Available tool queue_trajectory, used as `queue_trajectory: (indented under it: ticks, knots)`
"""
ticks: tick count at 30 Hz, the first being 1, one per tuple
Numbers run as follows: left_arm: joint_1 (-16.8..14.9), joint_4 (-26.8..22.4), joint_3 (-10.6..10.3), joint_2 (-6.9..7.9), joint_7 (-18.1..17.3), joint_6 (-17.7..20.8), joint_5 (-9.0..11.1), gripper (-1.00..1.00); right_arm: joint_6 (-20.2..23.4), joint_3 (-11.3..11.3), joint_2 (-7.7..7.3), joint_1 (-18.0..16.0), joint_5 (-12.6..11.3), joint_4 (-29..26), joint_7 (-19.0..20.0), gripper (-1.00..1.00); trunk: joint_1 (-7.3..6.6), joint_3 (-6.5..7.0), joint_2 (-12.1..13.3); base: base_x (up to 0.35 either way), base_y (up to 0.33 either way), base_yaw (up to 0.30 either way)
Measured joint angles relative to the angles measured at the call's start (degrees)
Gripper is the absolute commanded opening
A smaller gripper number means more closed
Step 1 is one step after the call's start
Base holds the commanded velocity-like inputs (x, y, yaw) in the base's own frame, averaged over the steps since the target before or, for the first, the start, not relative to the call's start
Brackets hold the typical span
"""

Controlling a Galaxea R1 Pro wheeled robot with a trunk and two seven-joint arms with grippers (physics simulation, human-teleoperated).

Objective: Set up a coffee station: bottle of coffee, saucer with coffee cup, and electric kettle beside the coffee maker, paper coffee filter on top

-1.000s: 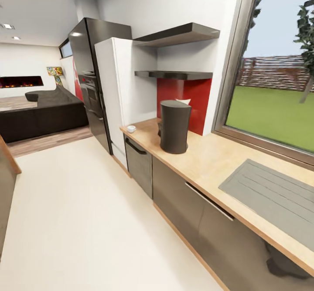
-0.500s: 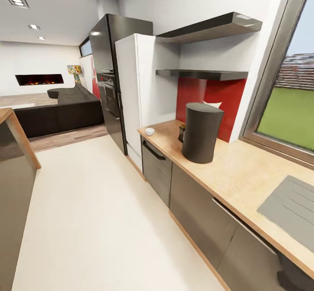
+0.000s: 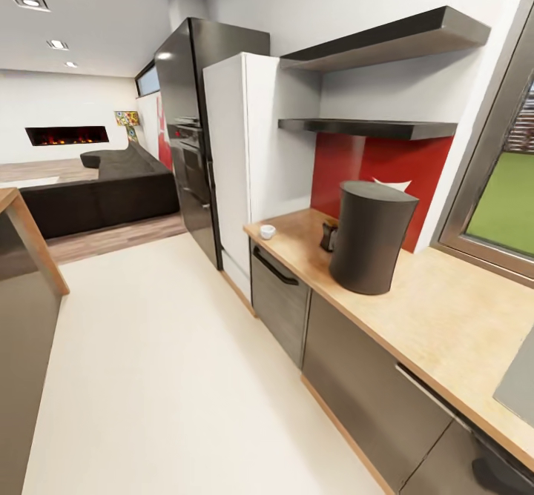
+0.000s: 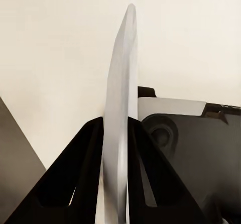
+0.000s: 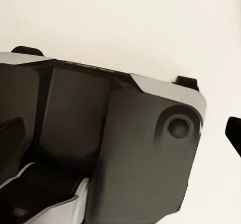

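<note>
saucer (image 4: 119,133) unmoved between left end effector (image 4: 116,184) fingers

I can't read any text, label, brand or number here: coffee maker (image 3: 368,236), fridge (image 3: 245,154), shelves (image 3: 386,35) and cabinet fronts (image 3: 356,376) all look blank.

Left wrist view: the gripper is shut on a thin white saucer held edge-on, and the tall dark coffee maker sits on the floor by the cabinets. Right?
Not quite. The head view shows the tall dark coffee maker standing on the light wooden countertop, not the floor. The left gripper does clamp a thin white saucer edge-on.
</note>
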Motion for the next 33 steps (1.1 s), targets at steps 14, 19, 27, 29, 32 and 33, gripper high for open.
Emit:
queue_trajectory:
  ticks: [14, 19, 27, 29, 32, 33]
  knots:
    - [0.0, 0.0, 0.0, -0.08, 0.0, 0.0, -0.1, -1.0, -2.7, 0.0, 0.35, 0.0, -0.3, -0.1, 0.0, 1.0, 0.0, 0.0, 0.0, 0.256, 0.247, 0.0]
    - [0.0, 0.0, -0.1, -0.09, 0.1, 0.0, -0.1, -1.0, -2.9, -0.1, 0.35, 0.0, -0.3, -0.2, 0.0, 1.0, 0.0, 0.0, 0.0, 0.275, 0.234, 0.0]
    - [0.0, -0.4, -0.1, -0.18, 0.1, 0.0, -0.1, -1.0, -2.9, -0.1, 0.18, 0.0, -0.3, -0.2, 0.0, 1.0, -0.01, 0.02, 0.0, 0.307, 0.155, -0.175]
    - [0.0, -0.4, -0.1, -0.18, 0.1, 0.0, -0.1, -1.0, -2.9, -0.1, 0.18, 0.0, -0.3, -0.2, 0.0, 1.0, -0.01, 0.08, 0.0, 0.326, 0.116, -0.258]
    - [0.0, -0.4, 0.0, -0.13, 0.1, 0.0, 0.0, -1.0, -2.9, -0.1, 0.14, 0.0, -0.3, -0.2, 0.0, 1.0, -0.01, 0.22, 0.0, 0.326, 0.151, -0.26]
    - [0.0, -0.4, 0.0, -0.11, 0.1, 0.0, 0.0, -1.0, -2.9, -0.1, 0.12, 0.0, -0.3, -0.2, 0.0, 1.0, -0.01, 0.27, 0.0, 0.319, 0.176, -0.257]
